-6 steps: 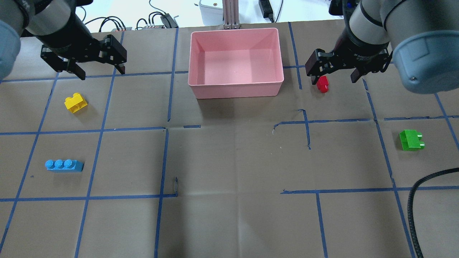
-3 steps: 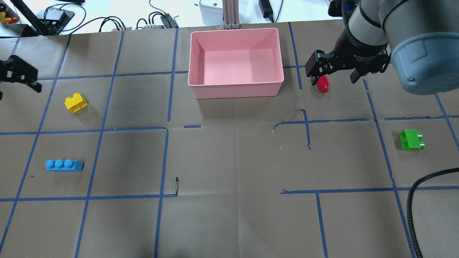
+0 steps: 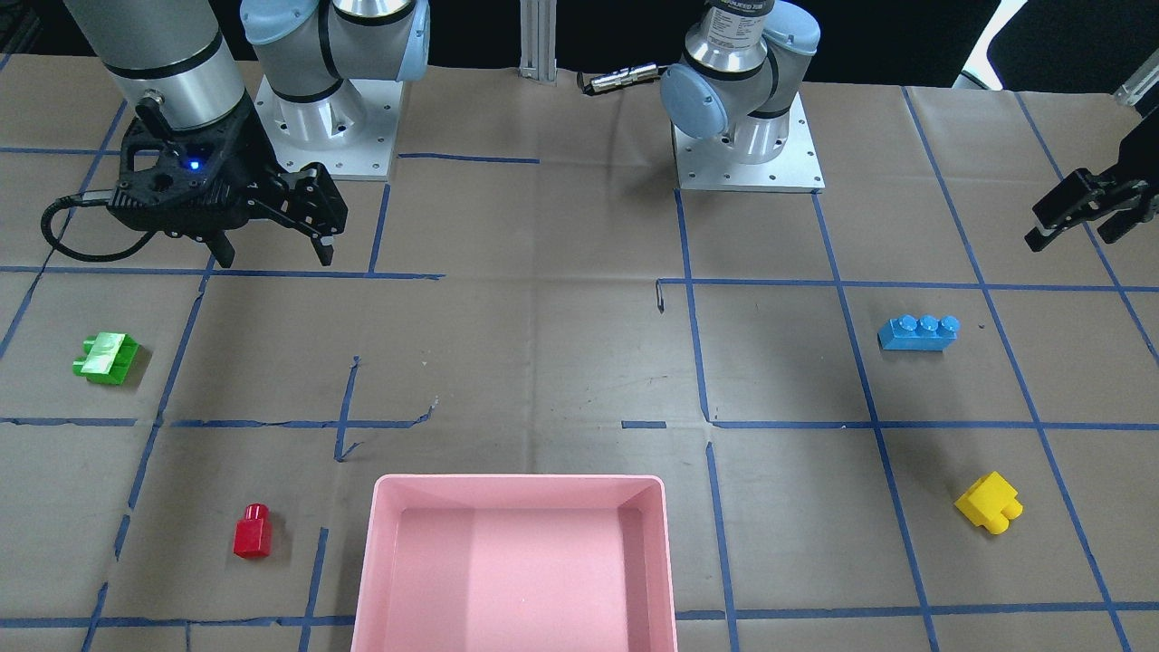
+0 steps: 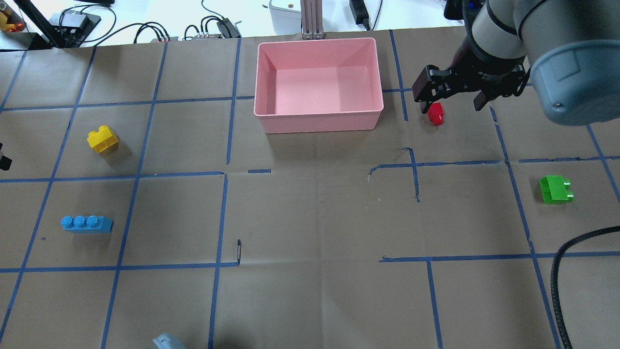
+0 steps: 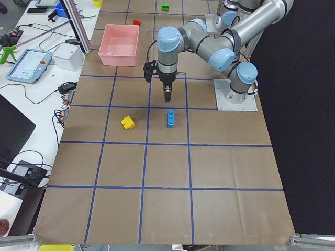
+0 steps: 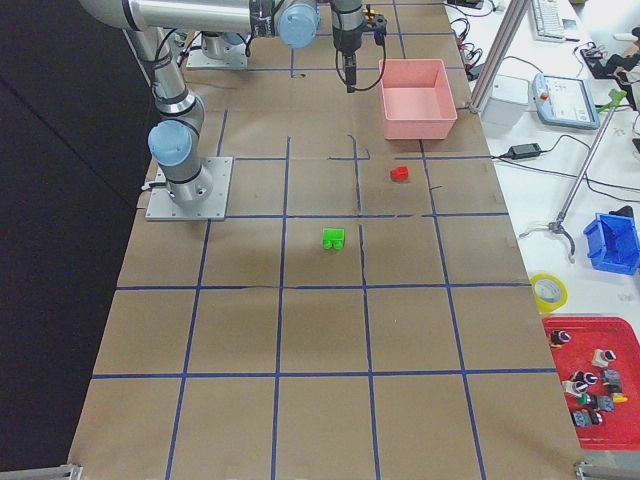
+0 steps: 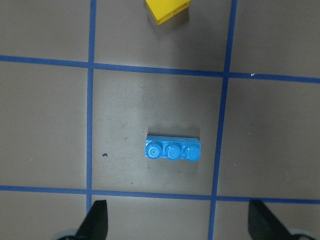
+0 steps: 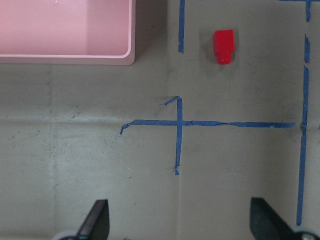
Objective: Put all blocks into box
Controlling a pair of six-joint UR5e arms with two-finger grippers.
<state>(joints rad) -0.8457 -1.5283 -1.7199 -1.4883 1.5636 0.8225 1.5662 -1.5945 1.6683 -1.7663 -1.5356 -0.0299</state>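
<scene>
The pink box stands at the table's far middle with nothing in it, and also shows in the front view. The red block lies right of it. The green block is further right and nearer. The yellow block and the blue block lie at the left. My right gripper hangs open and empty above the table next to the red block. My left gripper is open and empty, high above the blue block. The yellow block is beyond it.
Blue tape lines grid the brown paper. A black cable curls in at the near right. Both arm bases are bolted on the robot's side. Wires and small devices lie past the far edge.
My left arm has swung from the far left of the table out past the left edge of the overhead view and toward the blue block. My right gripper has hardly moved. No block has moved.
</scene>
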